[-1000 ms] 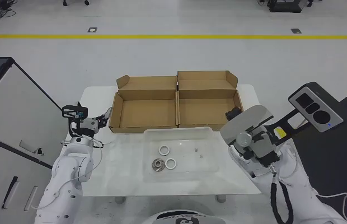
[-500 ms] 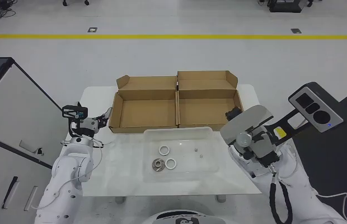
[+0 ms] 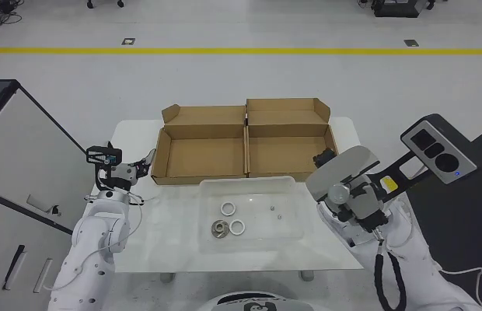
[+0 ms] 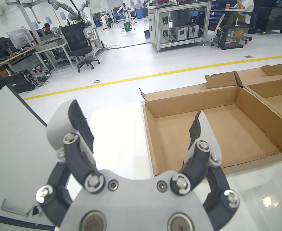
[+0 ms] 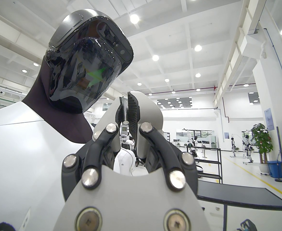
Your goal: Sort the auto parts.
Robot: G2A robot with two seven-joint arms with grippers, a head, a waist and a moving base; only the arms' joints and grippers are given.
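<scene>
White arm shells (image 3: 101, 233), black cables (image 3: 389, 281); left claw (image 4: 137, 118) silver-plated, bright screws (image 4: 94, 181), black ribbed pads (image 4: 81, 124)

L gripper (image 4: 136, 121) jaws spread; R gripper (image 5: 127, 103) jaws together, aimed upward.

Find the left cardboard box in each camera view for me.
Top view: left cardboard box at the table's far side, beside the right cardboard box.
Left wrist view: left cardboard box just beyond the left gripper.
Right wrist view: aimed up at the ceiling, away from the table.
Shared landmark: the yellow floor line beyond the box.
</scene>
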